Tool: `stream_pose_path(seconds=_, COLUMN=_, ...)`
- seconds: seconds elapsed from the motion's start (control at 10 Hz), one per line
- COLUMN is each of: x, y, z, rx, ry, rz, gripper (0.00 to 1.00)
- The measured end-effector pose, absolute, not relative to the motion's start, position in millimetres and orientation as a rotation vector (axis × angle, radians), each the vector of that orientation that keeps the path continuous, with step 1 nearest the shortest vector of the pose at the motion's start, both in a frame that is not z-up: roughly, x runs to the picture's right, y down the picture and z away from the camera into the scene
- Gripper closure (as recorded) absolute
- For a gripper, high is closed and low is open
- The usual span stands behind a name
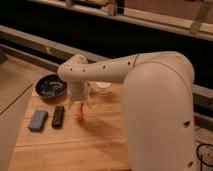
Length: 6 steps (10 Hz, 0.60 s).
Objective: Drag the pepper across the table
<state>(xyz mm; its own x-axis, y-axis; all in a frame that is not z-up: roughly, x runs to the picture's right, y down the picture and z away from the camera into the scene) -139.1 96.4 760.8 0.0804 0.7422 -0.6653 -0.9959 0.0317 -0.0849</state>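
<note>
The pepper (81, 115), small, slender and orange-red, is on the light wood table (100, 142) left of its middle, lying flat. My gripper (81, 105) hangs straight down from the white arm, directly over the pepper and well clear of it. The wrist hides the pepper's far end.
A dark bowl (51, 86) sits at the table's back left corner. A black rectangular block (58, 116) and a blue-grey pad (38, 120) lie left of the pepper. A small clear bottle with a white cap (102, 88) stands behind the gripper. My arm's large white body (160, 115) covers the right side.
</note>
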Motion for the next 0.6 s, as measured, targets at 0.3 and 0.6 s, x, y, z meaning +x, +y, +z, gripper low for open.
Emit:
stream_pose_path(seconds=0.3, x=-137.0, y=104.8, z=774.4, rx=-0.627, ry=0.551, rz=1.401, gripper=0.35)
stream_pose_path(seconds=0.6, x=-133.6, y=112.4, z=787.8, rx=-0.629, ry=0.593, rz=1.387, gripper=0.35)
